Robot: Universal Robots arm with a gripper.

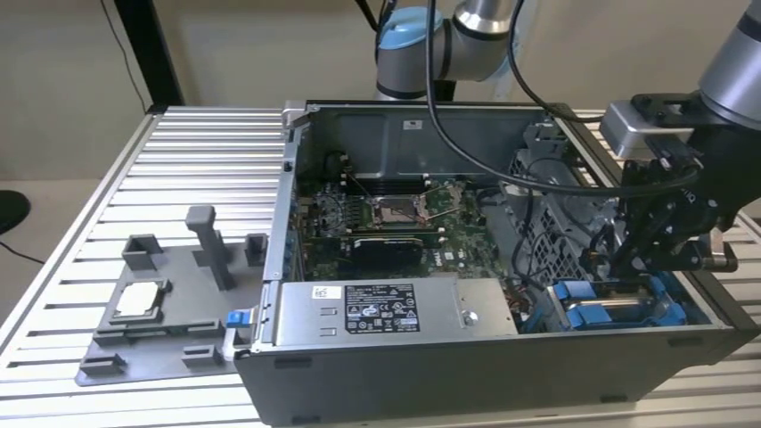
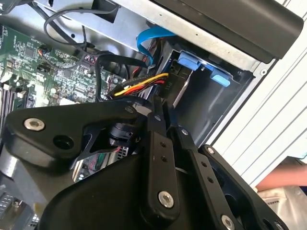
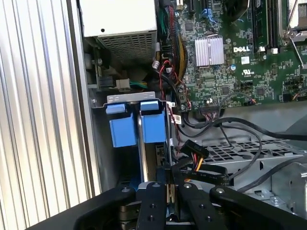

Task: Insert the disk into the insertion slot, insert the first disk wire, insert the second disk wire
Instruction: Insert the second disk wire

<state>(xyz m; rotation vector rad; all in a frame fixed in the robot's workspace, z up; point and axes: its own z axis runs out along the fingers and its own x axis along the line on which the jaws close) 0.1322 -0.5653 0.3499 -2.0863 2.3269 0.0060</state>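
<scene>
Inside the open computer case [image 1: 476,374], the disk [image 3: 135,125] sits in its blue-framed slot while the gripper [image 3: 171,178], jaws pressed together on the black connector [image 3: 204,173] of a disk wire, should keep it square to the port.

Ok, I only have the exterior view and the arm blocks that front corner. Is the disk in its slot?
Observer: Yes. In the first wrist view the disk sits in the slot, with its two blue tabs side by side at the opening.
Operator: And the wires?
Observer: A black connector with yellow and red wires lies right by the end effector. I can't tell whether it's plugged in.
Operator: Any other cable there?
Observer: In the second wrist view a flat blue cable curves above the slot, and its end is hidden.
</scene>
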